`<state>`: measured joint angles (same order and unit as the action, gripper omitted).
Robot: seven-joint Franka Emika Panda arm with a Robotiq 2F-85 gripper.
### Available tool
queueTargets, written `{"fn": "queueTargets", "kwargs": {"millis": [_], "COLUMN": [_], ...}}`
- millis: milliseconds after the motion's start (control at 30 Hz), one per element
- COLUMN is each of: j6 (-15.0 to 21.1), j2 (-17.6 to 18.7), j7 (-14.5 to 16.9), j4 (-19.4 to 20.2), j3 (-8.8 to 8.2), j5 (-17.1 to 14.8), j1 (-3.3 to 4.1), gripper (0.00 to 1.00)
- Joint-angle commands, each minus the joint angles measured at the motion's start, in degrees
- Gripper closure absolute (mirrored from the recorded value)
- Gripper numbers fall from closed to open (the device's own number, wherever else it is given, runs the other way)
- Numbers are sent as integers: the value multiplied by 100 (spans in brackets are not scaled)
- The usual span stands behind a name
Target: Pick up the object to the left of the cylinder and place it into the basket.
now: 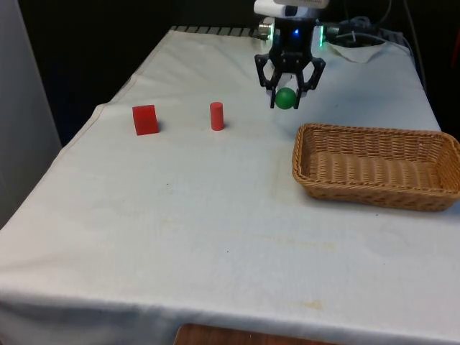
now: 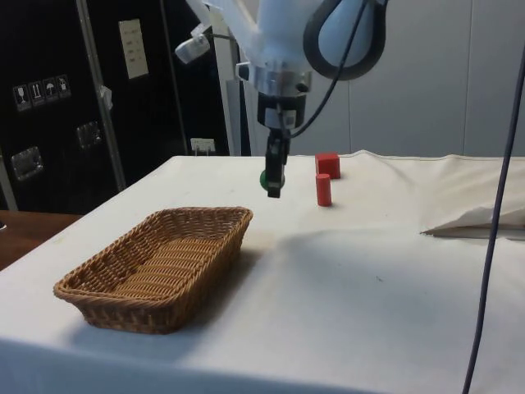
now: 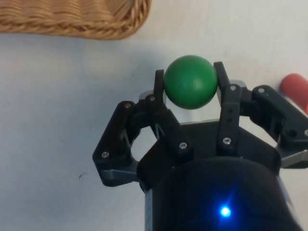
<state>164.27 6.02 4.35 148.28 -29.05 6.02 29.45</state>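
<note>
We see the black two-finger gripper (image 1: 289, 90) clamping the small green ball (image 1: 285, 98) across its middle, lifted beside the woven wicker basket (image 1: 309, 157); probably light, rigid, smooth and roll-prone.

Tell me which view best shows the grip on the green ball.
Wrist view: the small green ball sits between the black two-finger gripper's fingertips. Front view shows the ball below the gripper body; in the side view a finger mostly hides it.
</note>
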Motion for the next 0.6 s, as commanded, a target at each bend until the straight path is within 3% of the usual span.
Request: {"fn": "queueTargets", "kwargs": {"millis": [0,567], "j6": [-52,-390], "j2": [40,458], "j7": [-34,-350], "j4": [-74,-888], "j3": [40,367], "j5": [-46,-74], "j1": [17,29], "gripper": [100,100]}}
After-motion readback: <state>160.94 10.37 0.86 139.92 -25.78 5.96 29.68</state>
